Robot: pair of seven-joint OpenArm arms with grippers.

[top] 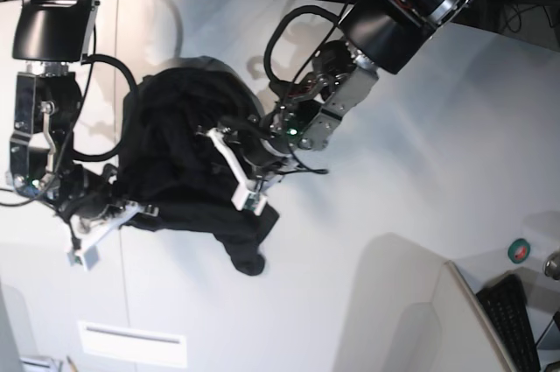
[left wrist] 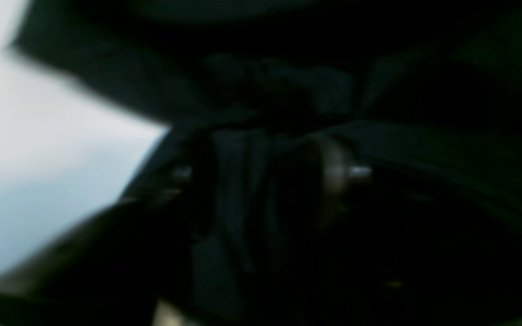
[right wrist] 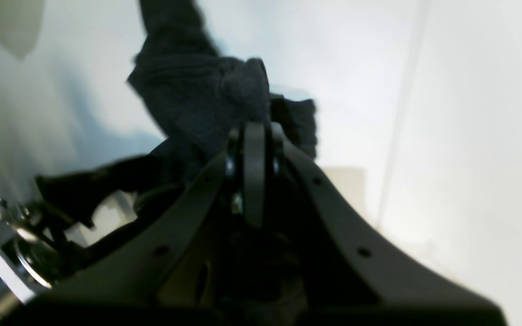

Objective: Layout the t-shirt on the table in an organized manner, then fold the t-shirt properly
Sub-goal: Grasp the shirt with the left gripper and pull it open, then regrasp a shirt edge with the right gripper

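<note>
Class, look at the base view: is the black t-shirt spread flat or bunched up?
Bunched up: the t-shirt sits as a crumpled, rumpled mound on the table, no sleeves laid out.

A white table (top: 376,179) carries a crumpled black t-shirt (top: 175,162), bunched in a heap near its left side.

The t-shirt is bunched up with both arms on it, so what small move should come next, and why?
Probably draw the arms apart. The t-shirt is heaped on the table; the right pincer is shut on cloth, and the left pincer is at its other edge, so spreading should flatten it.
</note>
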